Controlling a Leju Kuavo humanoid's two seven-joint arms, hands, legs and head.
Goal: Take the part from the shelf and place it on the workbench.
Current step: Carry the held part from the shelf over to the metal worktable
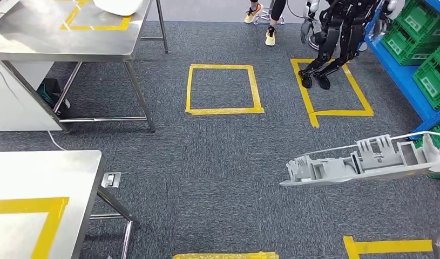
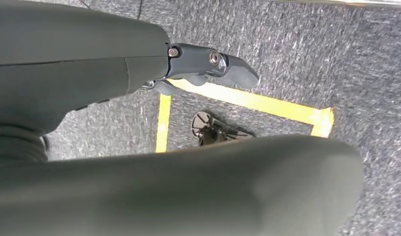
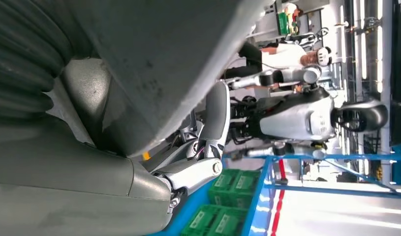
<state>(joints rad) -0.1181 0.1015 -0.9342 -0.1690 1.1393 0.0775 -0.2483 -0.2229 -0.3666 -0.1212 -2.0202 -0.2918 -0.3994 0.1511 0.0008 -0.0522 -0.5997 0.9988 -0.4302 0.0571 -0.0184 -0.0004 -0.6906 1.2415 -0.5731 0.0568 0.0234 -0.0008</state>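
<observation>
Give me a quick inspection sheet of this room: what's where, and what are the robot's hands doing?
Surface: steel workbench with yellow tape, nothing on its visible part.
Job's things: long grey plastic part carried over the carpet, not yet on the workbench.
Clutter: white object on the far table.
Hands: right hand holds the part; left hand hangs with nothing in it, fingers curled.
Cables: thin white cable on the floor.
Surroundings: second robot, a person's feet, green crates on a blue shelf.
</observation>
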